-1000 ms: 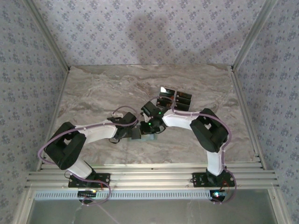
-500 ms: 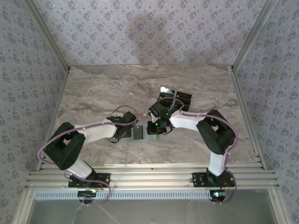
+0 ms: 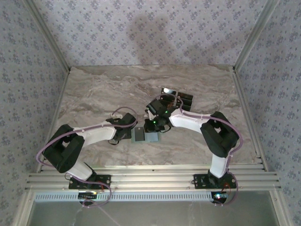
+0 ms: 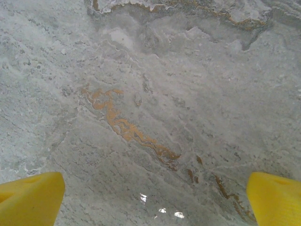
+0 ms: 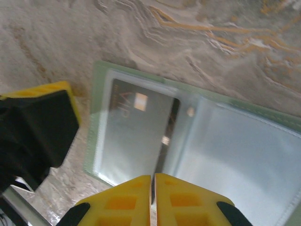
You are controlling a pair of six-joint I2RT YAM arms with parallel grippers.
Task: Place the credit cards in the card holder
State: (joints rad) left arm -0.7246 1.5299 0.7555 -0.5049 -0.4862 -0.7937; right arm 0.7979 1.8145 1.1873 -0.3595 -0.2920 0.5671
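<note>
The card holder [image 3: 142, 136] lies open and flat on the marble, pale green with clear pockets [image 5: 244, 150]. My right gripper [image 5: 154, 181] hangs over its fold [image 3: 154, 126], shut and empty, above the black edge of a credit card [image 5: 170, 123] at the left pocket's mouth. A dark card with a pale chip mark [image 5: 134, 129] shows under that pocket's plastic. More credit cards [image 3: 178, 98] lie just behind the right wrist. My left gripper [image 3: 127, 133] stands wide open at the holder's left edge, with bare marble between its fingers [image 4: 155, 202].
The left gripper's black and yellow finger [image 5: 40, 127] stands close beside the holder's left rim. Patterned walls and metal rails [image 3: 247, 99] bound the marble table [image 3: 99, 92]. Open marble lies at the back left.
The right arm's elbow has swung outward to the right and its wrist has settled over the holder's fold. More of the holder now shows. The left arm has hardly moved.
</note>
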